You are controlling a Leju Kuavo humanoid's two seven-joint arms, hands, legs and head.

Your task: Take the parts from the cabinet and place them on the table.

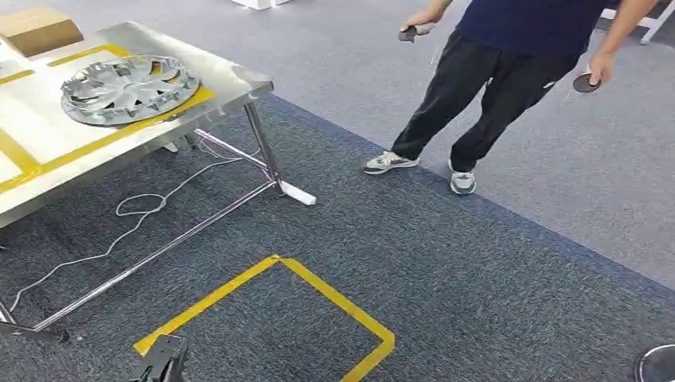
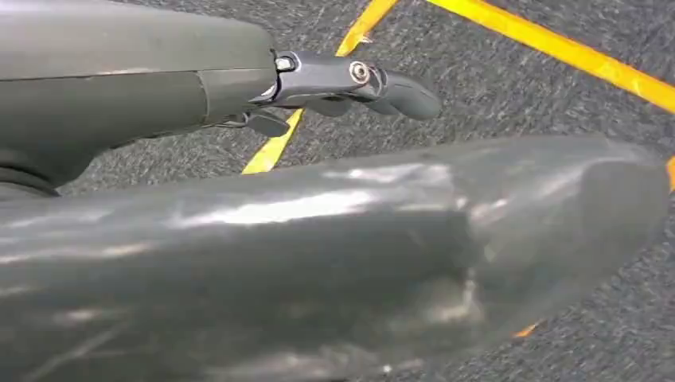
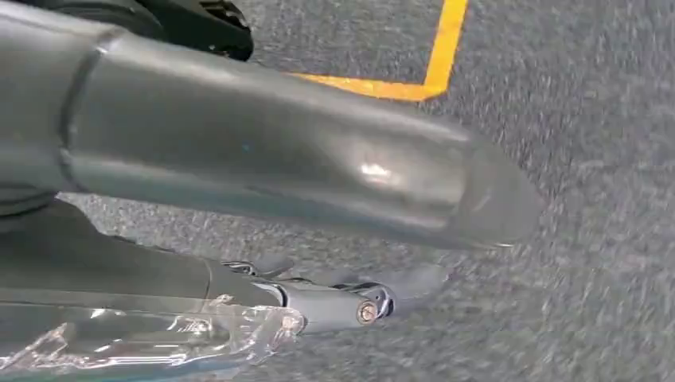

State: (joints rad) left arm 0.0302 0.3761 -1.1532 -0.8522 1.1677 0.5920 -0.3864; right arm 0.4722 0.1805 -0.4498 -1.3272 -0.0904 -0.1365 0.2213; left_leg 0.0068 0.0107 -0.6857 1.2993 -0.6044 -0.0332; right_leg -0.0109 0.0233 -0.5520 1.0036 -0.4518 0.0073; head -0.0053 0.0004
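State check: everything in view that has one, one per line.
Hubcap: flat on the table, inside the yellow tape.
Box: closed, on the table's far end.
Cable: loose on the carpet.
Left hand: holds nothing.
Right hand: holds nothing.

A hubcap (image 1: 127,87) lies on the counter (image 1: 239,79) at the left, with a box (image 1: 36,30) behind it at the counter's far edge. A cable (image 1: 139,208) trails on the floor under the counter. A taped square (image 1: 275,314) marks the carpet before the counter; a person (image 1: 509,72) stands beyond, to the right.
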